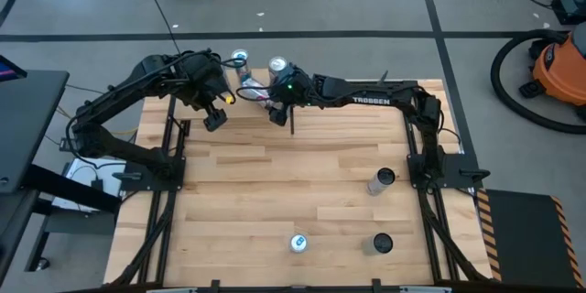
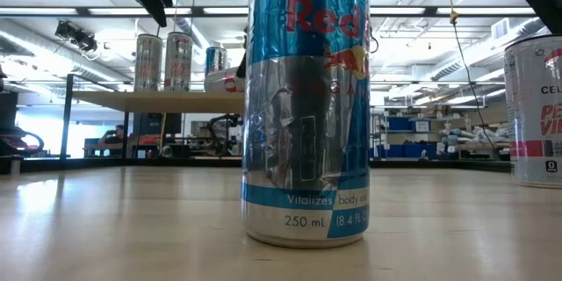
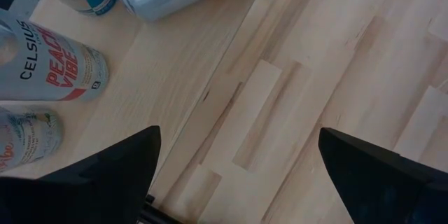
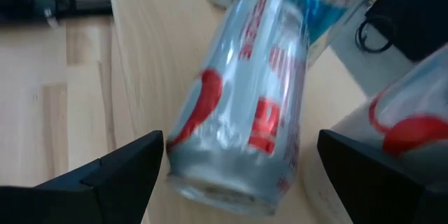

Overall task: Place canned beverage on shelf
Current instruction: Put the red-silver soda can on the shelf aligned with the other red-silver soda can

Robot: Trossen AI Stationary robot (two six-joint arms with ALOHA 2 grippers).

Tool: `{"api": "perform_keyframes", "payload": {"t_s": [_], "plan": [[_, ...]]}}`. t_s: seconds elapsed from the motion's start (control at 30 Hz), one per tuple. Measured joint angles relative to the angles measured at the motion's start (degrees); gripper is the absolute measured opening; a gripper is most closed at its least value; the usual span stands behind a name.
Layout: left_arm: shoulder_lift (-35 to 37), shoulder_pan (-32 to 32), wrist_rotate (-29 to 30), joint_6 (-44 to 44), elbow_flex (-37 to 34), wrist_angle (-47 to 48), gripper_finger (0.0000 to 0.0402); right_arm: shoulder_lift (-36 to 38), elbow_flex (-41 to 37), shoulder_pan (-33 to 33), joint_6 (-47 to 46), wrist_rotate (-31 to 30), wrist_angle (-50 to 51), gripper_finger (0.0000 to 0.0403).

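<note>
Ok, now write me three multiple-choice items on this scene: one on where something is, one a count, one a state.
1. Where does the shelf stand?
A. At the table edge by the left gripper
B. In the middle of the table
C. At the opposite edge, far from both arms

2. How many cans are on the tabletop, off the shelf?
A. One
B. Three
C. Five

3. How is the left gripper?
A. Shut on a can
B. Shut and empty
C. Open and empty

Key:
1. A: the shelf sits at the edge where the left gripper hovers.
2. B: the high view shows three cans on the tabletop.
3. C: its wrist view shows the fingers wide apart, with only wood between them.
</note>
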State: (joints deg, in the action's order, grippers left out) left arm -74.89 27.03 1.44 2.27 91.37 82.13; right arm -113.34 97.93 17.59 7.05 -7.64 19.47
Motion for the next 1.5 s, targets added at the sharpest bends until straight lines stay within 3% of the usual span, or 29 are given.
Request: {"api": "perform_keyframes", "payload": {"t_s": [0.9, 1.27, 1.5], "plan": [[0.00, 0.00, -0.01, 0.01, 0.00, 0.00, 0.0389, 0.00, 0.00, -0.23, -1.53, 0.22, 0.36, 0.0371], [0.00, 0.00, 0.00, -0.01, 0.01, 0.00, 0.0389, 0.00, 0.00, -0.23, -2.40, 0.26, 0.95, 0.0305], [0.00, 0.02, 0.01, -0.12, 0.02, 0.00, 0.0389, 0.02, 0.00, -0.23, -2.86, -0.15, 1.20, 0.0301]]}}
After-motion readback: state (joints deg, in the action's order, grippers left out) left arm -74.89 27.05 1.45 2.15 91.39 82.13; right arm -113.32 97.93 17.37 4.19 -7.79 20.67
